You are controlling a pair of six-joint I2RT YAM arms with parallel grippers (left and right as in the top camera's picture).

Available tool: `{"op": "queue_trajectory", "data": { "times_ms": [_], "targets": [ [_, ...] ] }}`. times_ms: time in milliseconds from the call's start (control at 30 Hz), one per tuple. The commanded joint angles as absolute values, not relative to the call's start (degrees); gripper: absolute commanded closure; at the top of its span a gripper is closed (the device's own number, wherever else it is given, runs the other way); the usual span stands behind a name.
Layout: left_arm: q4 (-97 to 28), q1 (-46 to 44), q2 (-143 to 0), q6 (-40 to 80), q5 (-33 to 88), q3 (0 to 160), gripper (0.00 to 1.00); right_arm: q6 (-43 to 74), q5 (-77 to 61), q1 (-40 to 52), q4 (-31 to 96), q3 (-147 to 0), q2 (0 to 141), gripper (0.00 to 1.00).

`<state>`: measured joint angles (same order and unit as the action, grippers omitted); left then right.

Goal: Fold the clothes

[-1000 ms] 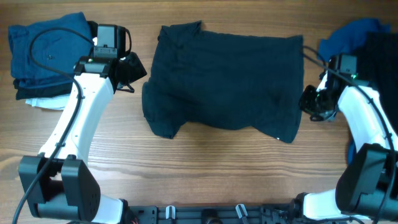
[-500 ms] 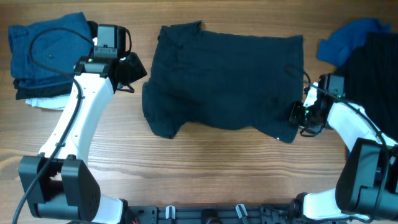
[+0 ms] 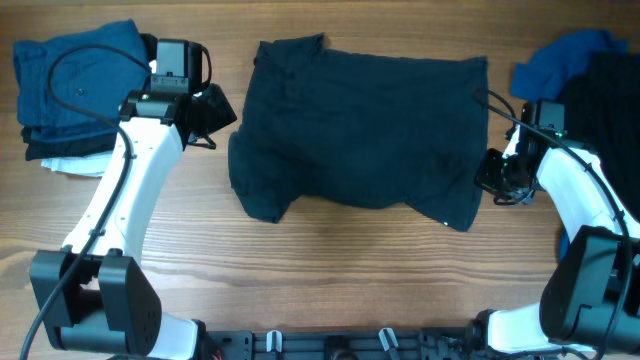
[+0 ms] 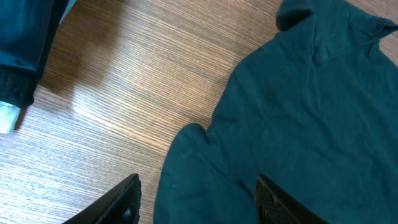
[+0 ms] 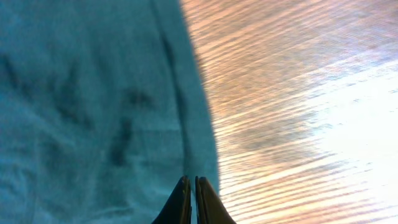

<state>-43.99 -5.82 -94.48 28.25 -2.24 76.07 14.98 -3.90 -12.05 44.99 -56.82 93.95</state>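
On a wooden table (image 3: 330,260), a near-black navy shirt (image 3: 360,130) lies spread out at the centre between two robot arms, its hem side facing the right arm. The left gripper (image 4: 199,202) hovers beside the shirt's left edge, fingers spread wide and holding nothing, with a sleeve and bare wood beneath them. The right gripper (image 5: 190,202) sits at the shirt's right edge, near the lower corner, its two fingers pressed tightly together over the hem. No cloth is pinched between them. A folded stack (image 3: 70,90) of mid blue, dark and white garments rests at the table's far left corner, behind the left arm. A loose heap (image 3: 590,80) of blue and dark cloth lies at the far right.
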Motion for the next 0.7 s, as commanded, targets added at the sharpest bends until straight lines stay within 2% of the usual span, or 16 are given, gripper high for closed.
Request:
{"op": "queue_trajectory", "data": {
  "times_ms": [0,33,67,100,133,300,400,433,667],
  "targets": [
    [-44.1,-5.6,-94.7,28.8,-2.0,75.8,0.42,18.6,0.0,-12.0,44.6,-54.8,94.5,0.96],
    [-44.1,-5.6,-94.8,28.8,-2.0,75.8,0.42,18.6,0.0,-12.0,44.2,-54.1,94.5,0.89],
    [-44.0,-5.6,-95.0,28.8,-2.0,75.8,0.42,18.6,-1.5,-12.0,42.7,-52.6,94.5,0.72],
    [-44.0,-5.6,-95.3,28.8,-2.0,75.8,0.42,18.2,-5.5,-12.0,40.4,-50.9,94.5,0.63],
    [-44.0,-5.6,-95.7,28.8,-2.0,75.8,0.42,17.8,-10.0,-12.0,38.2,-49.3,94.5,0.58],
    [-44.1,-5.6,-96.3,28.8,-2.0,75.8,0.42,18.0,-13.6,-12.0,32.6,-45.8,94.5,0.59],
    [-44.2,-5.6,-96.3,28.8,-2.0,75.8,0.41,18.0,-16.3,-12.0,30.2,-45.8,94.5,0.71],
    [-44.2,-5.6,-96.3,28.8,-2.0,75.8,0.42,18.1,-17.2,-12.0,29.8,-45.8,94.5,0.72],
    [-44.2,-5.6,-96.3,28.8,-2.0,75.8,0.42,18.0,-17.6,-12.0,29.8,-45.8,94.5,0.68]
  ]
}}
